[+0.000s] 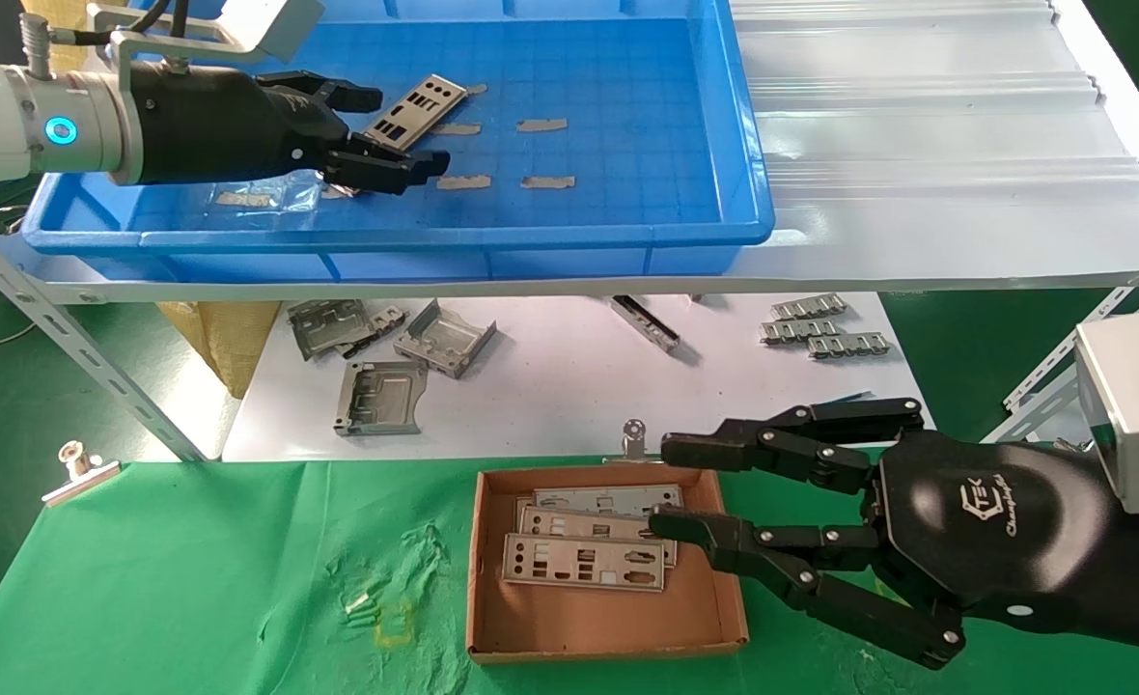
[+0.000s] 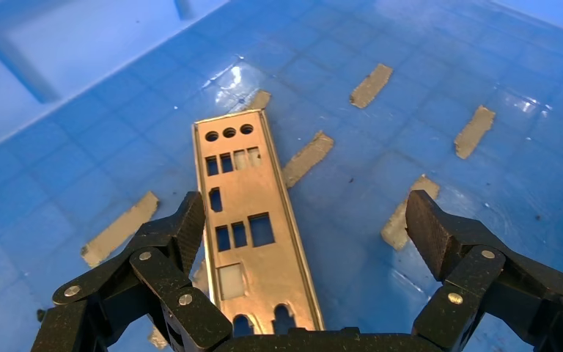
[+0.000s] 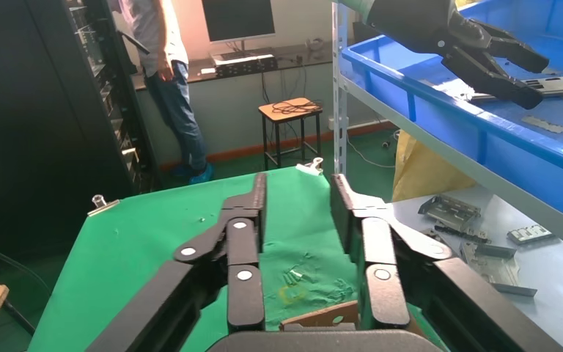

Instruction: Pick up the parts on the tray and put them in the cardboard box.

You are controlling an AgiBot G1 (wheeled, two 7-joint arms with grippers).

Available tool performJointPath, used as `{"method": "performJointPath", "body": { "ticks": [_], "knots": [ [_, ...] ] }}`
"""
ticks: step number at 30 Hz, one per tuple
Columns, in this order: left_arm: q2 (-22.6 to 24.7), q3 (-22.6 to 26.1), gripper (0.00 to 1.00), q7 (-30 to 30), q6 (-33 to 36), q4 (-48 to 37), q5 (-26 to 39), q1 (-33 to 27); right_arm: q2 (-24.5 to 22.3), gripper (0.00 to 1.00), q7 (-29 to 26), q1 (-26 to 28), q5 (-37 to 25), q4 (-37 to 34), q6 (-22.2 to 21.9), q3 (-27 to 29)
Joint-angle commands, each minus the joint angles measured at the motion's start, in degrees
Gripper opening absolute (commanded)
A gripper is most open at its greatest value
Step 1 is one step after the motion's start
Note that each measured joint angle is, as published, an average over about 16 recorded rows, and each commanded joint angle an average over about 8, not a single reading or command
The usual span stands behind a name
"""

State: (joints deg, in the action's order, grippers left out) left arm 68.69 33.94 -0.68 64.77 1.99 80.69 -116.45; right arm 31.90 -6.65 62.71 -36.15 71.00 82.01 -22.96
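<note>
Head view. Large shallow bright blue plastic tray [image 1: 627, 232] on the upper shelf, grid floor with grey tape patches. One thin flat silver punched metal strip [image 1: 417, 110] lies in it, tilted, its near end between the fingers of the left gripper [image 1: 386, 130], which reaches in from the tray's left side. Small shallow brown cardboard box [image 1: 598, 632] on the green cloth [image 1: 193, 579] below; three like strips [image 1: 584, 562] already stacked in its far half. Right gripper [image 1: 661, 487] rests over the box's right edge, fingers spread, empty. Bent grey brackets [image 1: 381, 396] and small ridged connector strips [image 1: 825, 333] on the white lower shelf; not for picking.

Left wrist view. Left gripper [image 2: 304, 227] spread wide and holding nothing, the strip [image 2: 253, 227] lying lengthwise between its fingers; one pad [image 2: 190, 227] sits against the strip's long edge, the other pad [image 2: 429, 231] well apart from it. Judgement: close across the strip's narrow width, near its middle, so it lifts level; a thin plate flat on the floor may slide or slip, so close slowly and lift clear of the tray wall before travelling.

Right wrist view. Right gripper [image 3: 297, 194] partly open, empty, above the cloth [image 3: 139, 242]; box corner [image 3: 322, 317] just visible. Judgement: it should clear the box before the drop.
</note>
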Motion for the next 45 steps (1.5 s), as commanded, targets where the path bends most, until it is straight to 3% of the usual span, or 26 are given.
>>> {"method": "performJointPath", "body": {
  "ticks": [1,4,6,45],
  "knots": [
    [0.2,0.0,0.40,-0.1,-0.4,-0.5,-0.1,-0.1,0.0,1.00,0.0,0.0,0.0,0.0,0.0,0.0],
    [0.4,-0.1,0.07,0.2,-0.8,-1.1,-0.2,-0.2,0.0,1.00,0.0,0.0,0.0,0.0,0.0,0.0],
    [0.5,-0.2,0.00,0.4,-1.1,-1.4,-0.2,-0.1,0.0,1.00,0.0,0.0,0.0,0.0,0.0,0.0],
    [2.5,-0.5,0.00,-0.4,-12.3,-1.9,-0.7,1.3,0.0,1.00,0.0,0.0,0.0,0.0,0.0,0.0]
  ]
}}
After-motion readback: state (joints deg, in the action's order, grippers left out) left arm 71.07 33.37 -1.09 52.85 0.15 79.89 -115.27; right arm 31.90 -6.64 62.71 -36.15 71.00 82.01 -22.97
